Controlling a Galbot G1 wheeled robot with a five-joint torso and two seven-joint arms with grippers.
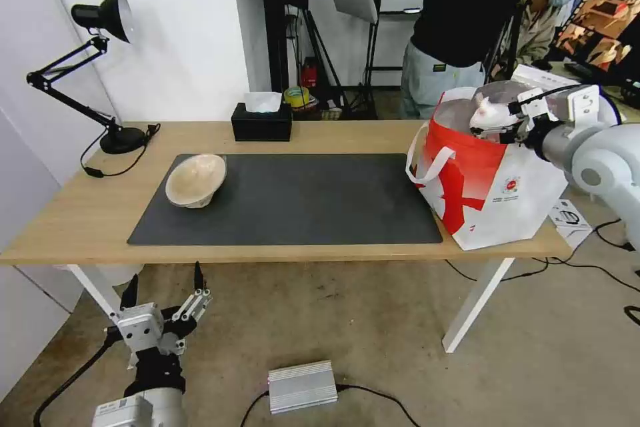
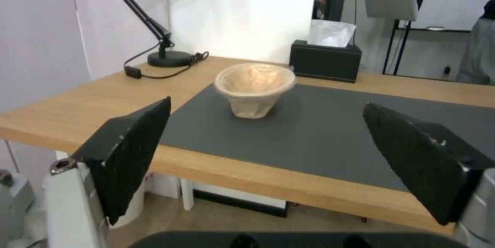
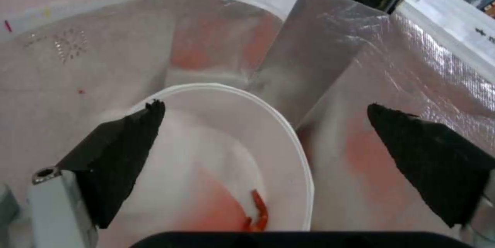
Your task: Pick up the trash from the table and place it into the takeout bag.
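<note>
From the head view, the beige pulp bowl (image 1: 195, 179) stood upright on the mat's left end on the table (image 1: 80, 213), the left gripper (image 1: 163, 293) hung below the table's front edge with fingers spread, and the right gripper (image 1: 497, 121) sat at the mouth of the takeout bag (image 1: 493, 193) at the table's right end. In the left wrist view, that bowl (image 2: 254, 88) stood well beyond the open fingers (image 2: 129, 151). In the right wrist view, the right gripper's fingers (image 3: 116, 155) were spread, holding nothing, above the white round bowl (image 3: 278, 155) with red scraps inside the foil-lined bag (image 3: 361, 66).
</note>
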